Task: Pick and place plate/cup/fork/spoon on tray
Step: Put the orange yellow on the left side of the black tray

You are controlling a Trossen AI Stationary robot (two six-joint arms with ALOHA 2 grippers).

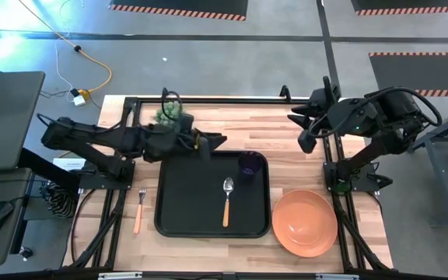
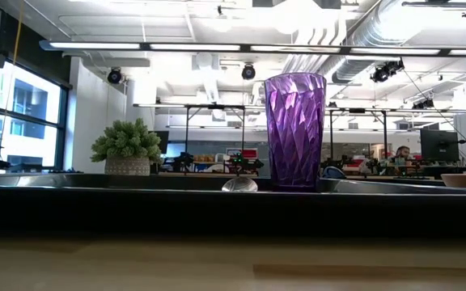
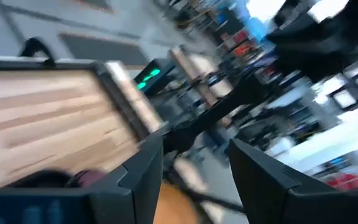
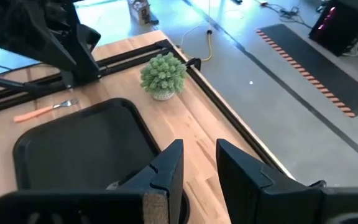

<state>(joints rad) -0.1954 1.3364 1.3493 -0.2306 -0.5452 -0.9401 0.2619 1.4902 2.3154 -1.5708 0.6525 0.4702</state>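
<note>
**Cup and spoon sat on the tray; fork and plate lay on the wood**

On the left stood a dark side desk [image 1: 6,117], off the tabletop. Behind it, a yellow cable [image 1: 99,74] ran across the grey concrete floor, which carried striped black mats [image 1: 179,8].

The table [image 1: 286,140] was pale wood planks in a black frame. Near its left edge the fork [image 1: 139,210] lay on the bare wood, just beside the tray's left rim, tines toward the far edge. The left arm reached in from the left, low over the table's far part, and the left gripper [image 1: 218,141] hung above the tray's far rim with its jaws partly open and nothing between them. A small green plant [image 1: 169,113] stood by the far edge, behind that arm.

The tray [image 1: 177,194] filled the middle of the tabletop. The spoon [image 1: 227,201] lay at its centre, bowl toward the far rim. The cup [image 1: 248,166] stood upright in the tray's far right corner.

The plate [image 1: 305,222] rested on the wood against the tray's right rim, near the table's front right corner. The right gripper [image 1: 295,117] waited high over the far right corner, jaws narrowly parted and empty.

Seen level across the table, the room beyond was an open workshop with white ceiling ducts [image 2: 354,40], strip lights [image 2: 192,46] and large windows [image 2: 23,113] at the left.
</note>
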